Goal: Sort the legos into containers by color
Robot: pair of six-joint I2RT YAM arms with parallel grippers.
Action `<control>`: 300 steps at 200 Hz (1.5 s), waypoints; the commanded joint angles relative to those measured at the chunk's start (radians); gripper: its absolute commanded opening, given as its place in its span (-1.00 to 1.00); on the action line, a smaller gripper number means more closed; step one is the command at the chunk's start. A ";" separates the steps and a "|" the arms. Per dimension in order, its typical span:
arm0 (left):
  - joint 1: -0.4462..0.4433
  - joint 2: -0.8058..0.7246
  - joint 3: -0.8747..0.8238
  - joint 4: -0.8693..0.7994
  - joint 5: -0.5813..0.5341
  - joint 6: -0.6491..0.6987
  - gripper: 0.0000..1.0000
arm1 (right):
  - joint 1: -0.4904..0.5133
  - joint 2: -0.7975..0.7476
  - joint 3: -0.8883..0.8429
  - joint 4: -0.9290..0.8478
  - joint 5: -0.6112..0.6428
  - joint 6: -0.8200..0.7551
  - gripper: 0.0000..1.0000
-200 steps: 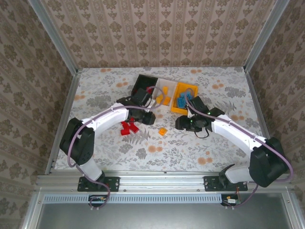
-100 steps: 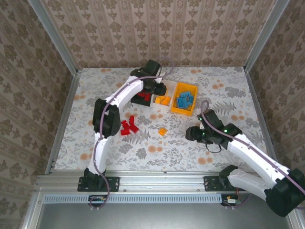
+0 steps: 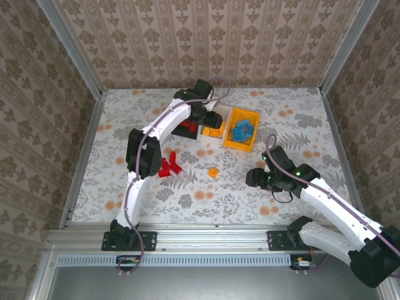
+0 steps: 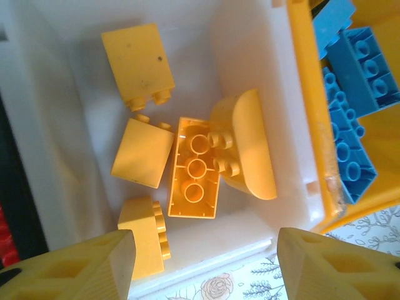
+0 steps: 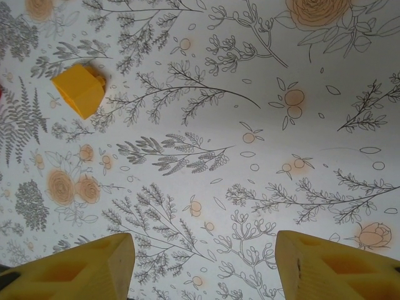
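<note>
- Your left claw (image 4: 203,250) hangs directly over the white bin (image 4: 244,50), the middle one of three joined bins at the far side of the table (image 3: 125,131). Its two fingers (image 4: 69,269) stand wide apart, with nothing held between them.
- In the white bin you can see five orange bricks (image 4: 195,167). A long one lies studs-down in the middle, a rounded one touches its right side, and three smaller ones sit in a column along the left.
- The orange-yellow bin (image 4: 306,112) joins the white bin's right wall. Blue bricks (image 4: 356,81) lie piled in it, studs showing.
- The black bin (image 4: 14,181) sits against the white bin's other side. From above a patch of red shows in it, too small for you to make out.
- Your right claw (image 5: 203,250) is well apart from the bins, held above bare table on the near right. Its fingers are spread wide and it grips nothing.
- A loose orange brick (image 5: 80,92) lies on the table ahead of the right claw and off to its left, touching nothing.
- A small heap of red bricks (image 3: 169,165) lies on the table left of that loose brick, just beside the left arm.
</note>
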 commanded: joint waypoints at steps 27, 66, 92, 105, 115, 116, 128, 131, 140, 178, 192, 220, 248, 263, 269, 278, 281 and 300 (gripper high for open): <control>0.047 -0.427 -0.338 0.063 -0.018 0.025 0.27 | 0.025 0.127 0.145 -0.010 -0.012 -0.009 0.26; 0.118 -0.828 -0.790 0.154 -0.016 -0.025 0.29 | 0.110 0.338 0.311 0.003 0.002 -0.035 0.29; 0.137 -1.040 -1.015 0.159 -0.009 -0.064 0.30 | 0.170 0.519 0.422 0.000 0.020 -0.032 0.31; 0.138 -1.124 -1.100 0.157 -0.009 -0.080 0.32 | 0.198 0.591 0.472 -0.008 0.033 -0.024 0.32; 0.175 -1.182 -1.153 0.151 -0.007 -0.085 0.33 | 0.217 0.633 0.503 -0.014 0.048 -0.019 0.35; 0.177 -1.187 -1.159 0.151 -0.007 -0.085 0.34 | 0.219 0.635 0.505 -0.015 0.049 -0.018 0.35; 0.197 -1.241 -1.212 0.146 -0.003 -0.081 0.36 | 0.234 0.671 0.534 -0.017 0.061 -0.009 0.39; 0.205 -1.254 -1.224 0.146 -0.002 -0.080 0.37 | 0.236 0.680 0.538 -0.016 0.061 -0.007 0.40; 0.227 -1.279 -1.255 0.143 0.007 -0.073 0.38 | 0.242 0.707 0.560 -0.018 0.063 -0.001 0.44; 0.304 -1.311 -1.324 0.161 0.073 -0.053 0.39 | 0.275 0.824 0.661 -0.063 0.086 0.005 0.49; 0.312 -1.311 -1.332 0.172 0.086 -0.053 0.40 | 0.279 0.849 0.670 -0.067 0.090 0.008 0.48; 0.332 -1.307 -1.340 0.191 0.117 -0.055 0.40 | 0.279 0.889 0.672 -0.072 0.100 0.010 0.46; 0.347 -1.298 -1.344 0.202 0.139 -0.055 0.40 | 0.283 0.920 0.669 -0.067 0.105 0.020 0.43; 0.351 -1.296 -1.348 0.204 0.145 -0.056 0.41 | 0.283 0.933 0.668 -0.062 0.105 0.023 0.40; 0.353 -1.296 -1.349 0.206 0.145 -0.056 0.41 | 0.284 0.939 0.669 -0.057 0.103 0.023 0.39; 0.356 -1.294 -1.350 0.206 0.146 -0.056 0.41 | 0.283 0.949 0.669 -0.052 0.099 0.023 0.37; 0.356 -1.293 -1.350 0.205 0.146 -0.056 0.41 | 0.284 0.951 0.670 -0.051 0.099 0.022 0.37; 0.358 -1.291 -1.351 0.207 0.148 -0.056 0.41 | 0.283 0.980 0.679 -0.052 0.102 0.015 0.33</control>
